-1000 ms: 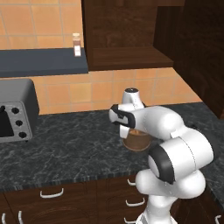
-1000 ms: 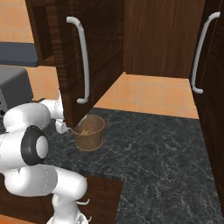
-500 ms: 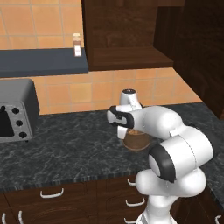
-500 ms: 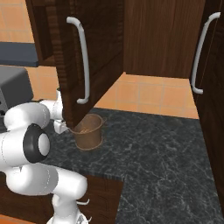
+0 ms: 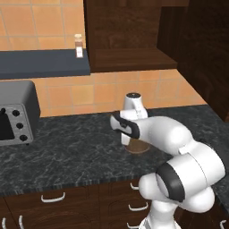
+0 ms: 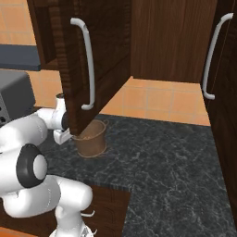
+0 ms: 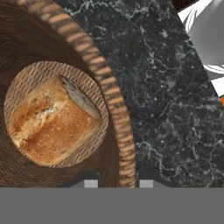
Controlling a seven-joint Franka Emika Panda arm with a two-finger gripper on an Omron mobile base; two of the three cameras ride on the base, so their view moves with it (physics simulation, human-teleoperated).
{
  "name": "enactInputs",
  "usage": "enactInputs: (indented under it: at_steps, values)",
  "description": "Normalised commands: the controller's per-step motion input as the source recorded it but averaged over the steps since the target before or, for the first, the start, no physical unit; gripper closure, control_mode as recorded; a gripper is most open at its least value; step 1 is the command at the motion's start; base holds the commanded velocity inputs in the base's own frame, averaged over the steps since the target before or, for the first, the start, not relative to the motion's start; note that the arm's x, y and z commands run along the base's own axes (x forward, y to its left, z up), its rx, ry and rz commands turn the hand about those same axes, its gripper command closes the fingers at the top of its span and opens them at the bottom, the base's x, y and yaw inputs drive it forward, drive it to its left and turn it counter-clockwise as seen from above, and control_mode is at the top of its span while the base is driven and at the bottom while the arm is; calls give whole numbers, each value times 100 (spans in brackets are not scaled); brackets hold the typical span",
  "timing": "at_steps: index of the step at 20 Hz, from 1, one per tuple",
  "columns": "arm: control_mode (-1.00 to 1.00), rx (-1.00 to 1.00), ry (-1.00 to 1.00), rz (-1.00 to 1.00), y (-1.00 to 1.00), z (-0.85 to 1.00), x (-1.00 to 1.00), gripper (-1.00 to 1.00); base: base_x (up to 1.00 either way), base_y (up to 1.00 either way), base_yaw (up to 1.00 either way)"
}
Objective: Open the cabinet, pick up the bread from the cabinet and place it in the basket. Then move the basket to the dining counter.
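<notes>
basket [image 5: 137, 146] mostly hidden behind the arm, its rim [image 7: 114, 103] cut off by hand view's edge

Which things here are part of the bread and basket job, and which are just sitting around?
Part of the job:
- bread, lying in the basket
- basket on the black granite counter
- cabinet, door open
- gripper, over the basket's rim

Just sitting around:
- toaster oven
- small bottle on the shelf
- drawers below the counter
</notes>
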Motion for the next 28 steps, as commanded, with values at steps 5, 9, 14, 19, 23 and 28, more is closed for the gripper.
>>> enactInputs:
  at_steps: [5, 9, 14, 19, 23, 28]
  values:
    - [-100, 0, -6, 0, 1, 29, -21, 100, 0, 0, 0]
    - [-100, 0, 0, 0, 0, 5, -3, 100, 0, 0, 0]
    - [-100, 0, -13, 3, 0, 46, -28, 100, 0, 0, 0]
    - [-100, -5, -6, 1, 3, 92, -22, 100, 0, 0, 0]
    - [-100, -11, -3, 0, 5, 90, -52, 100, 0, 0, 0]
    - [-100, -15, -9, 3, 0, 76, -62, 100, 0, 0, 0]
